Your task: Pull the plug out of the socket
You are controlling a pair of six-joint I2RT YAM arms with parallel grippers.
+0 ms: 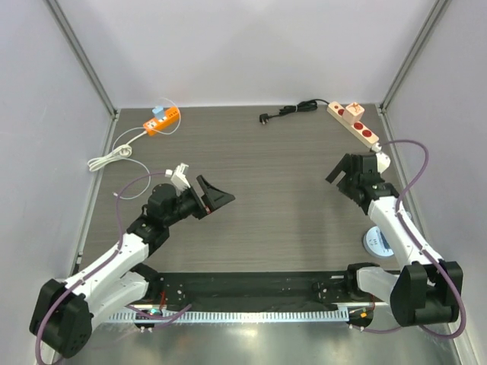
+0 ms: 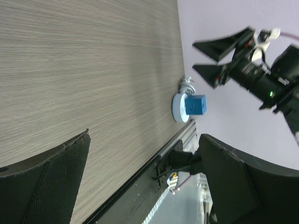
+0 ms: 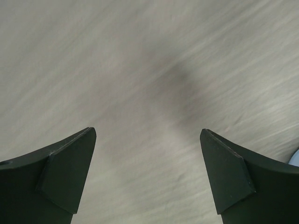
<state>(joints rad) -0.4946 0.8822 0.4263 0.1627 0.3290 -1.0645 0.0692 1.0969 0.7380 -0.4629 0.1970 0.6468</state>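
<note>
An orange socket block (image 1: 163, 122) with a small blue-and-white plug (image 1: 157, 111) in it lies at the back left, and its white cable (image 1: 112, 154) coils to the left. A round white socket (image 1: 377, 241) with a blue plug on it sits by the right arm. In the left wrist view the round socket (image 2: 177, 107) and its blue plug (image 2: 196, 104) show far off. My left gripper (image 1: 216, 195) (image 2: 145, 140) is open and empty over the table's middle left. My right gripper (image 1: 345, 169) (image 3: 148, 133) is open and empty over bare table, and it also shows in the left wrist view (image 2: 208, 57).
A beige power strip (image 1: 356, 124) with red sockets lies at the back right, with a beige adapter (image 1: 354, 111) on it. A loose black cable (image 1: 293, 110) with its plug lies beside it. White walls enclose the table. A black rail (image 1: 251, 285) runs along the near edge.
</note>
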